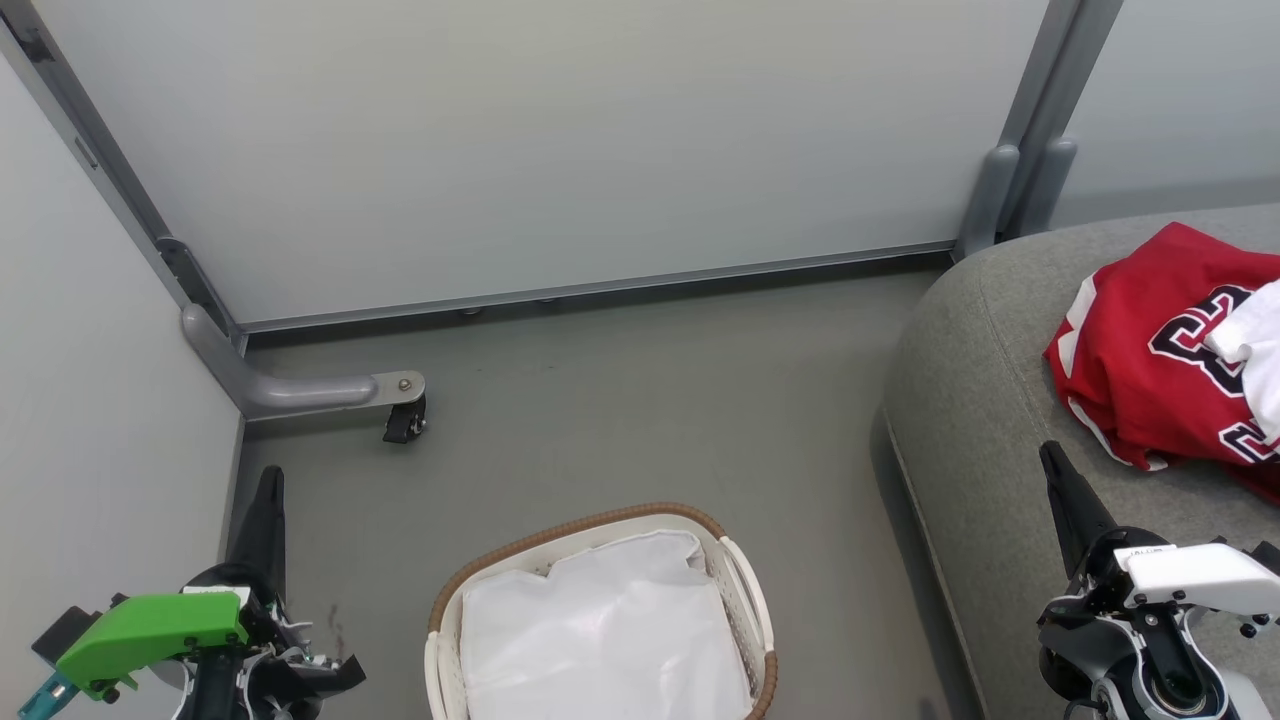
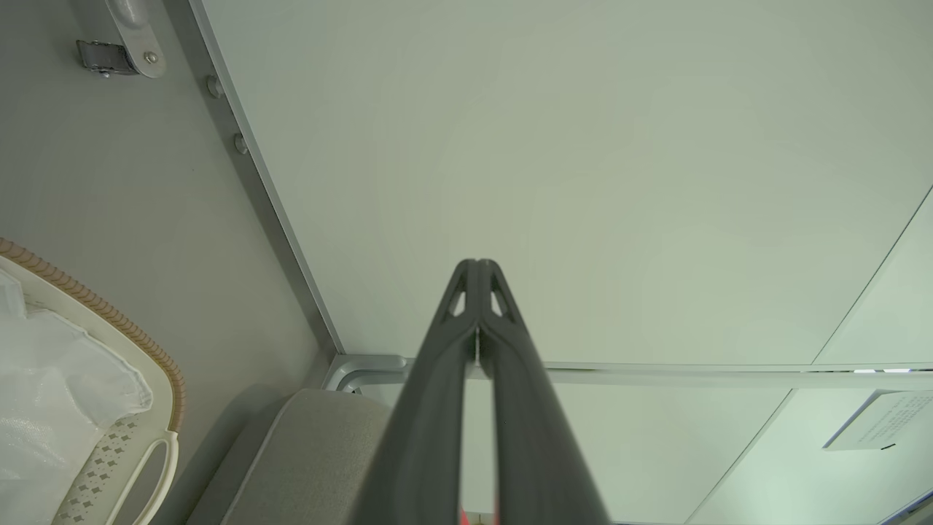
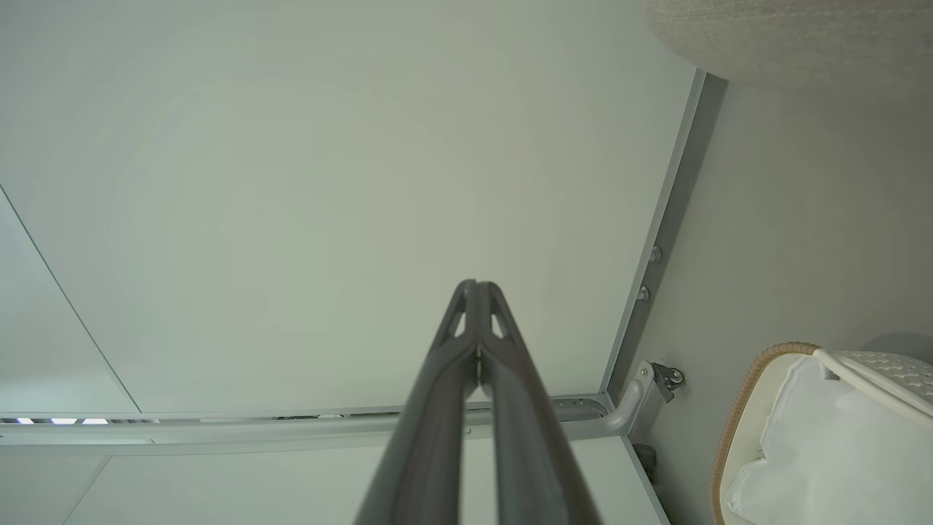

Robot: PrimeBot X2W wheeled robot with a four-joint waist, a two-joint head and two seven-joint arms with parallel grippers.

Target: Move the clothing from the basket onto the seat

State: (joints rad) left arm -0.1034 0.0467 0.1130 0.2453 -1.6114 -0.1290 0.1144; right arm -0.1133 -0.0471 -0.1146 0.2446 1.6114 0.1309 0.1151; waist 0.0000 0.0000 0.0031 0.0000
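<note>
The clothing (image 1: 1130, 370), a red jersey with white trim and black numerals, lies crumpled on the grey seat (image 1: 980, 400) at the right, with a white piece of cloth (image 1: 1250, 340) over its right part. The white basket (image 1: 560, 535) with the brown woven rim stands on the floor at bottom centre, and in it I see just a white sheet (image 1: 600, 630). My left gripper (image 1: 268, 480) is shut and empty at the lower left, left of the basket. My right gripper (image 1: 1052, 460) is shut and empty over the seat's front part, below the jersey. Both wrist views show the fingers pressed together: left gripper (image 2: 477, 264), right gripper (image 3: 475, 284).
Pale partition panels (image 1: 560, 150) wall off the back and left. A metal foot with a caster (image 1: 405, 420) juts onto the grey floor (image 1: 650, 400) at the back left. Open floor lies between the basket and the seat.
</note>
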